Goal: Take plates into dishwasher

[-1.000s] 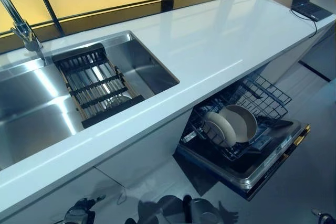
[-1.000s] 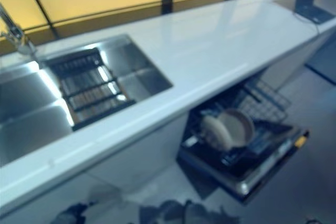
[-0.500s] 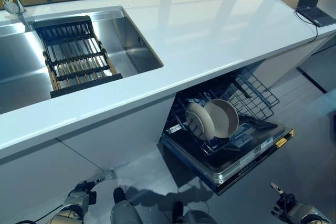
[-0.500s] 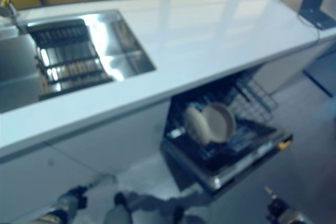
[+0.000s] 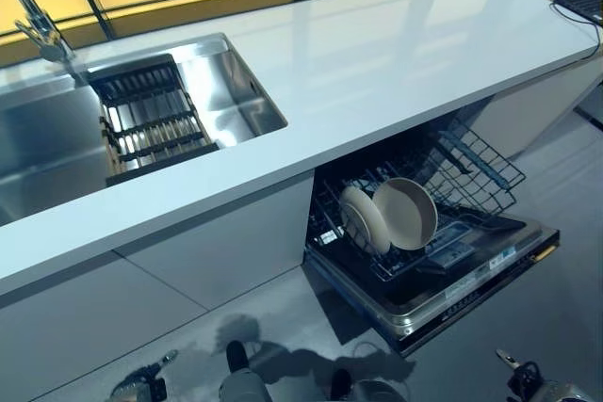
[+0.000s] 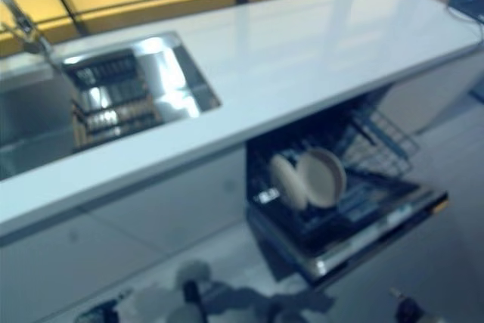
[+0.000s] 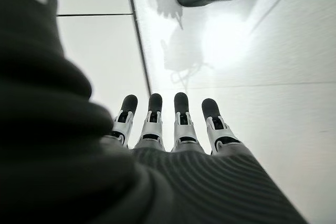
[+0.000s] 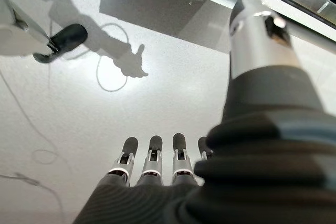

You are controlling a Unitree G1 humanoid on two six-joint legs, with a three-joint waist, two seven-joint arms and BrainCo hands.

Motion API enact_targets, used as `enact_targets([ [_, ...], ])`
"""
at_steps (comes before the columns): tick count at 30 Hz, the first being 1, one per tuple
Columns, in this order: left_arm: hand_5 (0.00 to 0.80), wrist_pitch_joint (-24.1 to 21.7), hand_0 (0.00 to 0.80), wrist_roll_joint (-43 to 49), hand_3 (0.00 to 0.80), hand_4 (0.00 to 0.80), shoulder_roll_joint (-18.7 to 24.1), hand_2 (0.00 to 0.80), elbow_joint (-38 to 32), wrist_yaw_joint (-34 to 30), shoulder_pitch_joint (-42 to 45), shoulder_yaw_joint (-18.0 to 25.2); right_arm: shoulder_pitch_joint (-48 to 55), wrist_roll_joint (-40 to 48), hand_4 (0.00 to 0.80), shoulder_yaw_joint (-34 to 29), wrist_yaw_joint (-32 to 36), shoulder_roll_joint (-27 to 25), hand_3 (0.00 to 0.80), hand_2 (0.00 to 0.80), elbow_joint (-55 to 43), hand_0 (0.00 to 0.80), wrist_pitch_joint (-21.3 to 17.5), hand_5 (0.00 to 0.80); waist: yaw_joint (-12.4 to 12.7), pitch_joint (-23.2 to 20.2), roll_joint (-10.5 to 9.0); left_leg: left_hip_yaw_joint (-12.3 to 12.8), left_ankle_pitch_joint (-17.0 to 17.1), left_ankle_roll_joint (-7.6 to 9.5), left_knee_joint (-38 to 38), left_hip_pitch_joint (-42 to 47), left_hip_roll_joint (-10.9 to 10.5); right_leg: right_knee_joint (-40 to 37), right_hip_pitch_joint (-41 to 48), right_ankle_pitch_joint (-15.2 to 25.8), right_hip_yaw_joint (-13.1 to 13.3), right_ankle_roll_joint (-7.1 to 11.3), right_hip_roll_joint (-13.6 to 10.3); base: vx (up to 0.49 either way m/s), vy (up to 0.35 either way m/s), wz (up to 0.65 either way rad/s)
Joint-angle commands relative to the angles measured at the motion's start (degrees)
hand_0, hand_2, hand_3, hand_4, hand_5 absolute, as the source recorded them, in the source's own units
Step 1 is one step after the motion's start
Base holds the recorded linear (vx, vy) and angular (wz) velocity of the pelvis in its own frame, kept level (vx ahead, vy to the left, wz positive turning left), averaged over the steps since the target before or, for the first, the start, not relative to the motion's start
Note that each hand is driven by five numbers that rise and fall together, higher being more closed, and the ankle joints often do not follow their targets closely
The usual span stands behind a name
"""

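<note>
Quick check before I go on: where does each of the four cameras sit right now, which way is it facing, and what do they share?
Left eye view: head camera, looking down at the worktop, sink and two plates in the open dishwasher; both hands at the bottom edge.
Right eye view: same scene from slightly aside.
Left wrist view: along the left hand, fingers straight, over bare floor.
Right wrist view: along the right hand, fingers straight, floor below, dishwasher door edge beyond.
Shared: the eye views overlap almost fully; both wrist views show floor.
</note>
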Motion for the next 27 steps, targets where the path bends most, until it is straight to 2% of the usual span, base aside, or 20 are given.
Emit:
enact_targets([
  [1, 0.000, -0.9, 0.000, 2.1, 0.000, 0.000, -0.7, 0.000, 0.2, -1.4, -1.2, 0.0, -0.7, -2.6, 0.000, -1.4, -1.5, -2.5, 0.000, 0.000, 2.4, 0.000, -2.7, 0.000, -0.8, 0.1, -3.65, 1.5, -19.7, 6.50, 21.5, 1.5, -3.1, -5.5, 2.4, 4.4, -1.2, 1.74, -3.3, -0.257, 0.014, 0.06],
  [2, 0.000, -1.1, 0.000, 2.8, 0.000, 0.000, -1.1, 0.000, 0.0, -1.5, -1.1, -0.1, -0.1, -2.8, 0.000, -2.1, -1.0, -2.7, 0.000, 0.000, 2.4, 0.000, -3.0, 0.000, -1.3, -0.1, -3.11, 0.0, -21.0, 6.54, 21.5, 3.9, -4.8, -5.3, 1.1, 4.8, -1.2, 1.95, -3.1, -0.279, 0.052, -0.26],
  [3, 0.000, -1.1, 0.000, 3.4, 0.000, 0.000, -1.2, 0.000, -0.4, -1.6, -1.1, 0.0, 0.3, -3.3, 0.000, -2.6, -0.7, -2.9, 0.000, 0.000, 2.1, 0.000, -3.1, 0.000, -1.8, -0.1, -2.83, 0.1, -20.2, 7.17, 19.4, 5.3, -6.4, -4.4, -0.8, 5.8, -1.9, 1.65, -3.2, -0.208, 0.126, -0.15],
  [4, 0.000, -1.1, 0.000, 4.0, 0.000, 0.000, -1.0, 0.000, -0.5, -1.7, -1.2, -0.2, 0.6, -3.5, 0.000, -2.9, -0.4, -3.4, 0.000, 0.000, 1.8, 0.000, -3.2, 0.000, -2.5, -0.4, -1.45, -0.5, -22.7, 7.12, 13.2, 8.6, -7.4, -2.6, -2.0, 4.5, -2.0, 2.41, -2.2, -0.238, 0.178, 0.38],
  [5, 0.000, -1.0, 0.000, 4.2, 0.000, 0.000, -0.7, 0.000, -0.5, -1.9, -1.7, -0.7, 0.6, -3.7, 0.000, -2.9, -0.3, -3.9, 0.000, 0.000, 1.5, 0.000, -3.2, 0.000, -3.3, -0.4, -0.59, -0.1, -22.8, 7.53, 6.9, 10.8, -8.2, -1.0, -3.7, 4.3, -2.4, 2.93, -2.2, -0.300, 0.200, 0.75],
  [6, 0.000, -1.3, 0.000, 3.4, 0.000, 0.000, -0.3, 0.000, -0.5, -2.0, -3.0, -1.7, -0.1, -2.7, 0.000, -2.7, -0.9, -4.3, 0.000, 0.000, 0.9, 0.000, -3.2, 0.000, -3.8, 0.4, -0.11, -0.2, -21.4, 8.38, 3.2, 10.7, -9.7, 0.5, -6.7, 5.5, -3.0, 2.99, -2.5, -0.333, 0.135, 0.81],
  [7, 0.000, -1.4, 0.000, 3.1, 0.000, 0.000, -0.1, 0.000, -0.5, -2.0, -3.4, -2.0, -0.4, -2.1, 0.000, -2.6, -1.4, -4.3, 0.000, 0.000, 0.7, 0.000, -3.2, 0.000, -3.9, 0.5, 0.02, -0.6, -21.3, 8.61, 2.5, 10.5, -10.1, 1.1, -7.7, 5.5, -2.9, 3.18, -2.6, -0.328, 0.105, 0.72],
  [8, 0.000, -1.8, 0.000, 1.8, 0.000, 0.000, 0.1, 0.000, -1.0, -1.8, -4.7, -3.0, -1.3, -1.3, 0.000, -2.3, -2.1, -4.4, 0.000, 0.000, 0.6, 0.000, -3.3, 0.000, -4.4, 1.8, 0.76, -1.2, -22.7, 8.59, 1.9, 11.1, -10.1, 2.7, -9.9, 5.1, -2.7, 4.36, -3.0, -0.181, 0.075, 0.63],
  [10, 0.000, -2.6, 0.000, 0.4, 0.000, 0.000, 0.2, 0.000, -1.6, -1.6, -5.1, -3.1, -2.1, -0.1, 0.000, -2.3, -2.5, -4.5, 0.000, 0.000, 0.7, 0.000, -3.6, 0.000, -4.3, 3.3, 1.07, -1.4, -24.1, 8.88, 3.5, 10.2, -10.7, 2.4, -11.0, 6.2, -2.5, 4.82, -3.6, -0.222, 0.068, 0.42],
  [12, 0.000, -2.9, 0.000, -0.6, 0.000, 0.000, 0.7, 0.000, -2.1, -1.2, -4.7, -2.9, -2.9, 2.6, 0.000, -2.4, -2.7, -4.4, 0.000, 0.000, 1.1, 0.000, -4.6, 0.000, -4.0, 4.8, 1.52, -0.5, -25.1, 9.17, 5.0, 9.1, -10.8, 2.1, -11.3, 6.7, -3.1, 5.29, -4.2, -0.229, 0.049, 0.16],
  [16, 0.000, -2.6, 0.000, -3.2, 0.000, 0.000, 1.7, 0.000, -1.7, -1.0, -4.8, -2.8, -4.8, 7.1, 0.000, -1.9, -2.2, -3.7, 0.000, 0.000, 0.9, 0.000, -7.1, 0.000, -3.5, 6.4, 1.99, -0.1, -26.9, 9.88, 8.6, 6.4, -11.6, 2.6, -12.4, 6.4, -3.6, 5.07, -5.2, -0.174, 0.051, -0.06],
  [21, 0.000, -2.8, 0.000, -5.6, 0.000, 0.000, 0.4, 0.000, -1.0, -1.2, -4.9, -2.9, -7.1, 18.2, 0.000, -2.3, -1.2, -1.4, 0.000, 0.000, -0.9, 0.000, -10.4, 0.000, -3.1, 7.3, 3.19, 0.6, -29.0, 10.48, 14.2, 3.5, -11.6, 8.1, -15.0, 3.6, -3.3, 3.97, -7.0, -0.110, 0.066, 0.01],
  [27, 0.000, -3.7, 0.000, -6.6, 0.000, 0.000, -1.2, 0.000, -0.1, -0.9, -4.8, -3.3, -11.4, 30.2, 0.000, -2.3, 4.8, 1.1, 0.000, 0.000, -3.1, 0.000, -13.0, 0.000, -1.7, 7.8, 4.66, -0.6, -30.9, 11.39, 20.7, -0.3, -11.7, 17.0, -18.0, -0.4, -2.1, 2.98, -9.6, -0.054, 0.048, 0.10],
])
